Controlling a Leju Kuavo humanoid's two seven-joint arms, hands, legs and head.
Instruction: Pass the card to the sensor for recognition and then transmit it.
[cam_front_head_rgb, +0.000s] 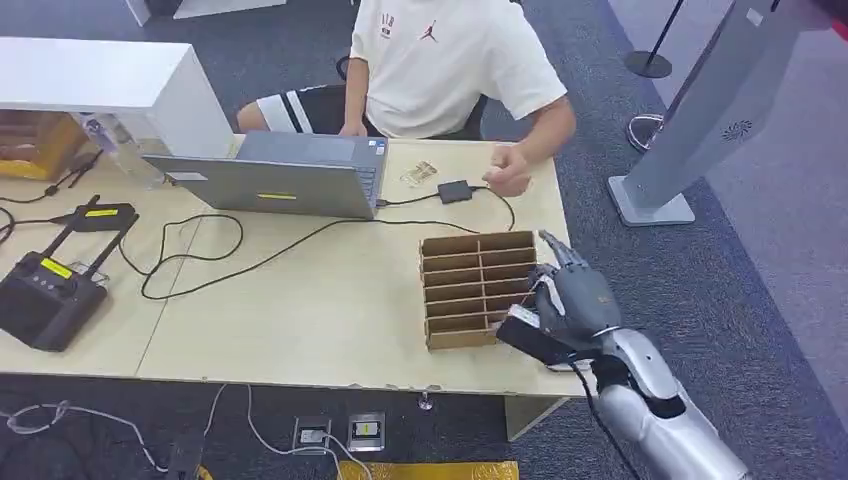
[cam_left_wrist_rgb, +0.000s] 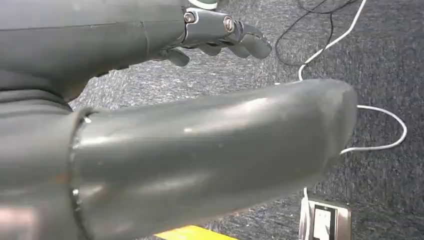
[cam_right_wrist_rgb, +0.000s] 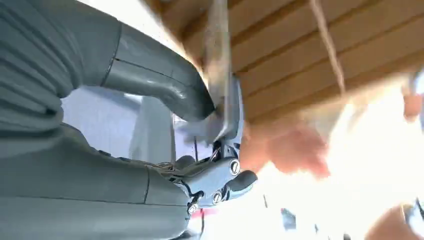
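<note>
— One hand at work, then? Where was the card?
— Yes. The right hand (cam_front_head_rgb: 572, 300) sat at lower right of the head frame, beside the slotted rack (cam_front_head_rgb: 478, 288) on the table (cam_front_head_rgb: 330, 310). In the right wrist frame the card (cam_right_wrist_rgb: 223, 85) stood pinched edge-on between thumb and a finger, just off the rack.
— How would it handle?
— Thin, stiff, light and slick, I'd judge. A grip across the flat faces near one end suits it, leaving the rest free to present.
— And the left hand (cam_left_wrist_rgb: 220, 35)?
— It hung over carpet, fingers loosely curled, holding nothing.
— Room to move?
— Tight. The table edge lay just below the hand, the rack touching on its left. A person's hand (cam_front_head_rgb: 510, 170) and a small black box (cam_front_head_rgb: 454, 190) lay above, toward the upper middle. Open tabletop spread left of the rack.
</note>
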